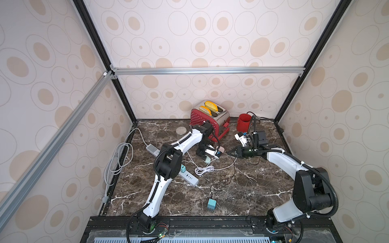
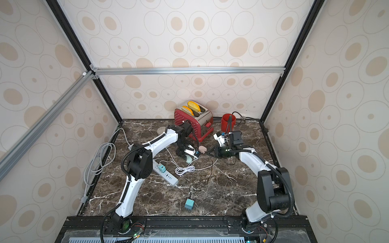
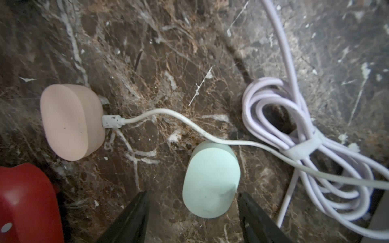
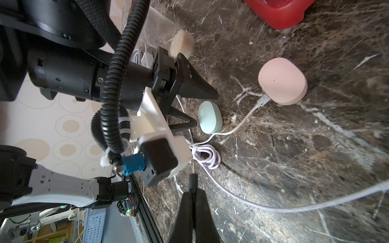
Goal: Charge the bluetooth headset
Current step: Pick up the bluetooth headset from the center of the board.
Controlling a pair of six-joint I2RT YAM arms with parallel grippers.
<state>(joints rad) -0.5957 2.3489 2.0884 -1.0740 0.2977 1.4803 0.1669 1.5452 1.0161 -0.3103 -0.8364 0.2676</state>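
Note:
Two small headset cases lie on the marble in front of the toaster. The pink case (image 3: 71,122) (image 1: 221,149) has a white cable plug (image 3: 111,121) in its end. The mint-green case (image 3: 210,178) (image 4: 210,117) (image 1: 207,159) has no cable in it. My left gripper (image 3: 193,193) (image 4: 202,109) is open, low over the table, with one jaw on each side of the mint case's near end. My right gripper (image 4: 194,190) (image 1: 228,153) is shut on the plug (image 4: 193,178) of a thin black cable, just right of the pink case.
The black cable runs to a teal charger block (image 1: 211,204) lying loose near the front. A white power strip (image 1: 189,177) holds a teal adapter (image 1: 182,167). A bundled white cable (image 3: 294,136), a red toaster (image 1: 210,120), a red cup (image 1: 244,123) and a glass jar (image 1: 181,131) stand around.

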